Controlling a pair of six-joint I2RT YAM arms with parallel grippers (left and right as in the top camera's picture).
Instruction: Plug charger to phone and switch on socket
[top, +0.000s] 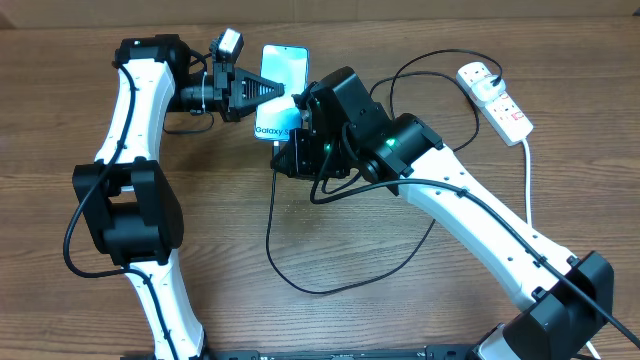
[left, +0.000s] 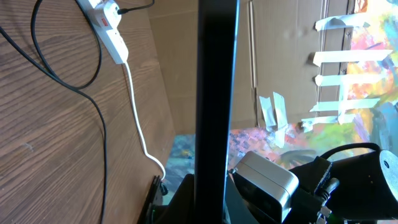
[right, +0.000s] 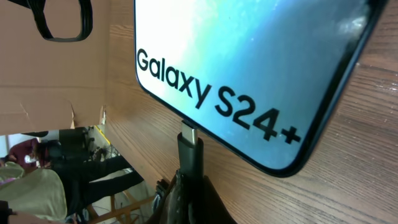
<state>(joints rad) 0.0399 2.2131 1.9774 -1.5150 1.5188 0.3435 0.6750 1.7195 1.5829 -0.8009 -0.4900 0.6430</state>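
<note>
Brown wood-grain tabletop (top: 60, 320), matt, with open wood along the near edge between the two arm bases and left of the left arm. Two white-and-black arms reaching in from the near edge, meeting at far centre. At the far right, close to the edge and well apart from both arms: socket (top: 497, 100), a white oblong strip of smooth plastic with red marks, thick white lead (top: 527, 170) trailing toward the near right. Phone (top: 285, 68) at far centre: slim rectangle, rounded corners, glossy pale-blue screen, dark frame, "Galaxy S24+" along the bottom edge. Charger (right: 190, 158): thin black cable looping wide over the wood between phone and socket, white plug seated in the strip. Left fingers (top: 268, 92) clamped on the phone's left side, phone edge-on in the left wrist view. Right fingers (right: 186, 199) pinched on the small black connector, metal tip touching the middle of the phone's bottom edge; how far in, cannot tell.
</note>
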